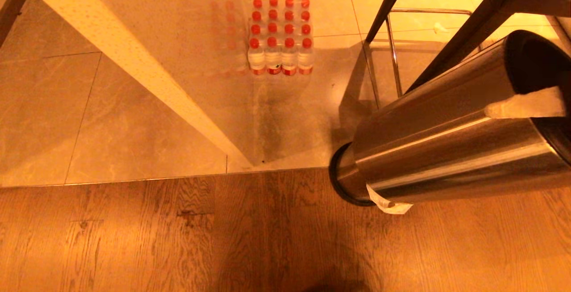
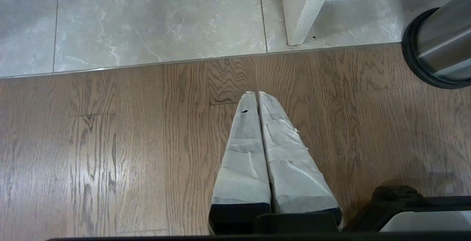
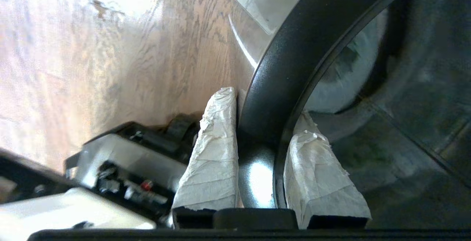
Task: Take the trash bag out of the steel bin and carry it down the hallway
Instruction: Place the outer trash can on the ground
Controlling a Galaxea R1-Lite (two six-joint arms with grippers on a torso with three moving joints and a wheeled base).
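Right gripper (image 3: 263, 123) clamped on the bin (image 1: 446, 149) rim, one finger inside, one outside.
The one bin stands, base on the wood floor (image 1: 178, 238), mouth up. Left gripper (image 2: 257, 95) closed, empty. Sixteen or so bottles (image 1: 281, 38) on tiles.

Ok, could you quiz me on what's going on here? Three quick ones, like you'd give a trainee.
1. True or false: the left gripper is open.
2. What does the right gripper clamp? A) the rim of the bin B) a cloth C) a chair leg
3. Fill in: the bottles on the tiles have ___ caps.

Key: 1 false, it is shut over the wood floor. 2 A, with one finger outside the rim and one inside. 3 red.
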